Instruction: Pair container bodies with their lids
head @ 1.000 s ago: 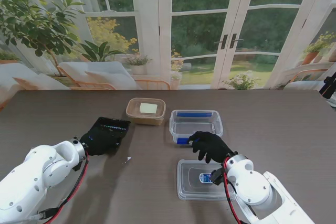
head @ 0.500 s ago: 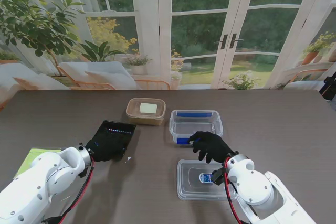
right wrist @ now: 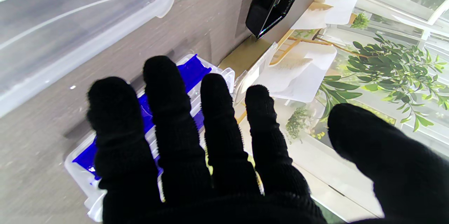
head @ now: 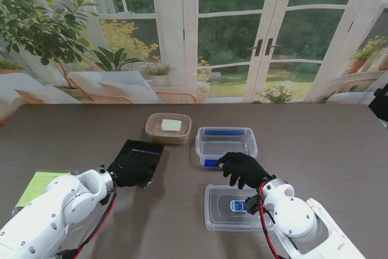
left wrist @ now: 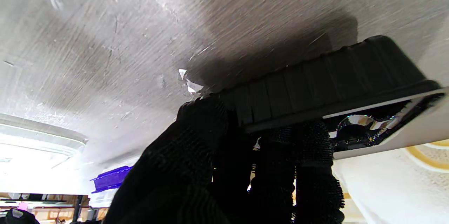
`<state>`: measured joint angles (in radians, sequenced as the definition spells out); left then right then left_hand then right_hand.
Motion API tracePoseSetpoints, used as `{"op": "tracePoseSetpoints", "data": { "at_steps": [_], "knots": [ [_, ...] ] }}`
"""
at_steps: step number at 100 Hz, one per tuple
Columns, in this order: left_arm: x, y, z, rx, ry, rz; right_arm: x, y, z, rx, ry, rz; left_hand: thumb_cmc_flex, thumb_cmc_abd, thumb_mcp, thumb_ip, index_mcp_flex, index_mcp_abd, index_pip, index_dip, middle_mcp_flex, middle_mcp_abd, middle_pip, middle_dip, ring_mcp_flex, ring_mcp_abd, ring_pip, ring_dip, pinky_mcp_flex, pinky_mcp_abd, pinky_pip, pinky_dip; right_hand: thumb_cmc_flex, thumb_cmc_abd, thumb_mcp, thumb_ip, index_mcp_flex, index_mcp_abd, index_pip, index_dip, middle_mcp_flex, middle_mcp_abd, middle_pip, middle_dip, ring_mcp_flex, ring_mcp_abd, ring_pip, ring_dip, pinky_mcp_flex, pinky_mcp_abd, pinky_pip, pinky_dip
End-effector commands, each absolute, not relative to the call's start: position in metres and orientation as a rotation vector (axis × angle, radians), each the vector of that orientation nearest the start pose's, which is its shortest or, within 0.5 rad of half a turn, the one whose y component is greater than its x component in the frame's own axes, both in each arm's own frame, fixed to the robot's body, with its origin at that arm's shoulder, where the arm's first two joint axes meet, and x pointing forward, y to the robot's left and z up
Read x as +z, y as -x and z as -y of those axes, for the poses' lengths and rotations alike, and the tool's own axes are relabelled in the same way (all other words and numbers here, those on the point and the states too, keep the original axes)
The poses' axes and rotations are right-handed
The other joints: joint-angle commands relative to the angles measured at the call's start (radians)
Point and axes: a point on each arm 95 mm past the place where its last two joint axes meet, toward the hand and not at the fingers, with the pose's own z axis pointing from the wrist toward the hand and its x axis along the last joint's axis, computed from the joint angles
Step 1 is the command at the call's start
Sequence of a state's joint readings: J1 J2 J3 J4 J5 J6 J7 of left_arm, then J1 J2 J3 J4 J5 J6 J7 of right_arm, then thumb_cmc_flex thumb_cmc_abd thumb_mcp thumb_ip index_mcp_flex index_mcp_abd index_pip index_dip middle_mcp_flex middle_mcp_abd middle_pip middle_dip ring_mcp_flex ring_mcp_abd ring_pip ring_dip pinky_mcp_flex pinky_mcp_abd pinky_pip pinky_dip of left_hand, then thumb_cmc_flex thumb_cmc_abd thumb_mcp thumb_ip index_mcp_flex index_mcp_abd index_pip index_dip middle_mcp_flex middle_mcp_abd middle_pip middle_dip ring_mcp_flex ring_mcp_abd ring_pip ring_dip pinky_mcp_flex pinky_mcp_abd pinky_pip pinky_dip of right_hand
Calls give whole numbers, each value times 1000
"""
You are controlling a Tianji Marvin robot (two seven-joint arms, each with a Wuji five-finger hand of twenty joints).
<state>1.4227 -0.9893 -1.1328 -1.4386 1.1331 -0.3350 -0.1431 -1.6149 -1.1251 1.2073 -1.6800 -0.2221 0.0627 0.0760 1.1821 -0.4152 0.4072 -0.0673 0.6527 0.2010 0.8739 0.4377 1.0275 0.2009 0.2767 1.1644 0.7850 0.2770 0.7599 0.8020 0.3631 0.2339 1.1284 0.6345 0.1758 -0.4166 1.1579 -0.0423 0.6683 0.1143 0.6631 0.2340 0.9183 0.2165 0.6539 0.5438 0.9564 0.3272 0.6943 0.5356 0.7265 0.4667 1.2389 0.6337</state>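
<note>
Black plastic, ribbed along its wall: this is the black container [head: 138, 155], gripped at its nearer edge by your left hand [head: 124, 172] and lifted clear of the desk [head: 315, 144], tilted, on the left side. In the left wrist view the fingers [left wrist: 200, 126] are clamped over its rim, and its shadow falls on the wood beneath.

Just right of centre sits the clear tub [head: 226, 142] with blue clips, open and upright. Your right hand [head: 242, 168] rests at the tub's nearer edge; in the right wrist view its fingers [right wrist: 168, 112] are spread apart and hold nothing, lying over a blue clip. Whether they touch it cannot be told.

Nearer to you, just beside the tub, lies the clear lid [head: 233, 207] flat on the desk, with a blue mark on it. Farther away, left of the tub, stands a tan container [head: 168, 128] with a pale lid or card on top. A green sheet [head: 37, 187] shows at the left edge, partly behind your left arm.

The step in hand looks like carrying the black piece toward its partner; which item that is cannot be told. Next, you will need to keep it level and line up its rim before releasing.
</note>
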Motion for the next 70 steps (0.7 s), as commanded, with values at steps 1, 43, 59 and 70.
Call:
{"op": "tracePoseSetpoints", "data": {
  "at_steps": [1,43,59,70],
  "knots": [
    [-355,-417,-19,-1301,939,-2038,-328,-380,-29,-2059,2205,1244,62,14,-4,-7,-5,2,18,15,14,18,13,16,1,10,32,-5,-6,29,48,15,16,18,-64,-31,-13,4,-10,-8,8,18,0,-10,18,14,7,-2,-312,14,-18,-13],
    [-357,-411,-9,-1319,954,-2053,-327,-380,-29,-2049,2203,1250,57,28,-11,-6,-13,8,5,12,6,21,10,17,-5,14,32,-8,-12,30,46,17,18,19,-66,-30,-11,5,-10,-8,6,18,0,-9,17,14,7,-2,-313,13,-19,-13],
    [-358,-409,-6,-1326,969,-2057,-327,-380,-29,-2046,2202,1253,50,40,-24,-4,-16,20,-22,-3,-5,27,9,12,-13,17,30,-9,-20,32,44,20,17,20,-68,-30,-12,5,-10,-9,6,20,0,-9,17,13,6,-2,-314,12,-20,-14],
    [-359,-409,-4,-1336,985,-2055,-327,-380,-29,-2046,2202,1253,48,52,-57,6,-19,30,-64,0,-31,43,24,-12,-26,23,21,-12,-31,35,37,25,17,20,-68,-30,-11,6,-10,-9,6,18,-1,-10,17,15,6,-2,-315,12,-20,-14]
  ]
}}
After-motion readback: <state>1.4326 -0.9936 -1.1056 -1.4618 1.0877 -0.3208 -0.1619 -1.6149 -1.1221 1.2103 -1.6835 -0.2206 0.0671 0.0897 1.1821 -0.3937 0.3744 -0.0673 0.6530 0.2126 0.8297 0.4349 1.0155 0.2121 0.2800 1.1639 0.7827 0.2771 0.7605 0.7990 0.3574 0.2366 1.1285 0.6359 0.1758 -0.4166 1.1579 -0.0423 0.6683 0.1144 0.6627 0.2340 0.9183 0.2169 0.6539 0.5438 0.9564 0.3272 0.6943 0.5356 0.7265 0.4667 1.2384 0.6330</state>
